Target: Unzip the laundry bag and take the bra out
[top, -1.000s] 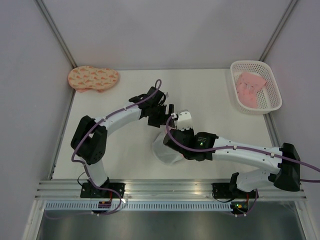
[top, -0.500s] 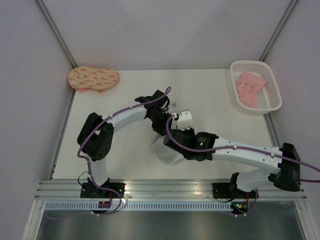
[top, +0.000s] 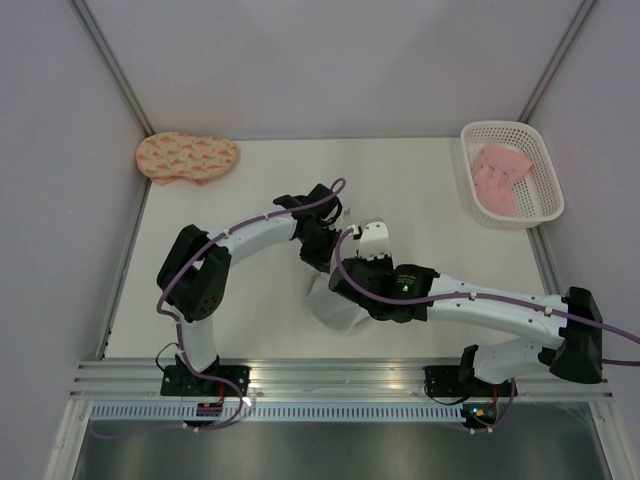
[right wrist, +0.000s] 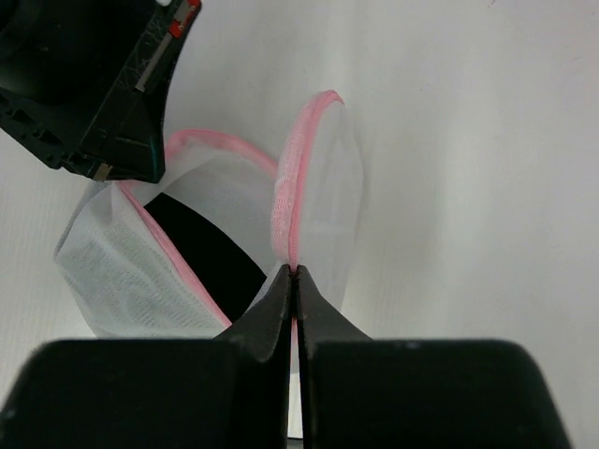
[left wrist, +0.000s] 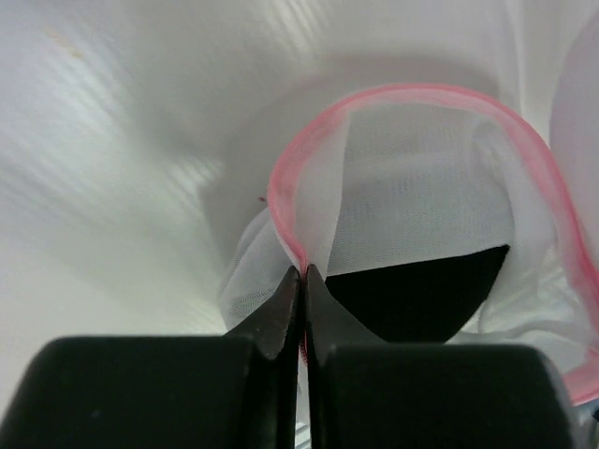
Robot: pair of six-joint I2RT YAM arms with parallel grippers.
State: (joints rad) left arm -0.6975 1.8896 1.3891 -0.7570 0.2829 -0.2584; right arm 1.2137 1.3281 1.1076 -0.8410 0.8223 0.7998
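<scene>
The laundry bag (top: 334, 310) is a white mesh pouch with a pink zipper rim, lying at the table's middle under both wrists. Its mouth gapes open, and the black bra (left wrist: 421, 297) shows inside. My left gripper (left wrist: 303, 273) is shut on the pink rim on one side of the mouth. My right gripper (right wrist: 294, 271) is shut on the rim of the opposite flap. The right wrist view shows the bag (right wrist: 108, 271), the bra (right wrist: 211, 257) and the left gripper's body (right wrist: 94, 84) at upper left. From above, the left gripper (top: 320, 258) and right gripper (top: 346, 288) nearly meet.
A white lattice basket (top: 498, 125) holding a pink folded garment (top: 500, 172) stands at the back right. A peach patterned padded piece (top: 187, 156) lies at the back left corner. Grey walls enclose the table on three sides.
My left gripper came down from behind the bag to its mouth and went from open to shut on the pink rim. The right gripper kept its hold.
</scene>
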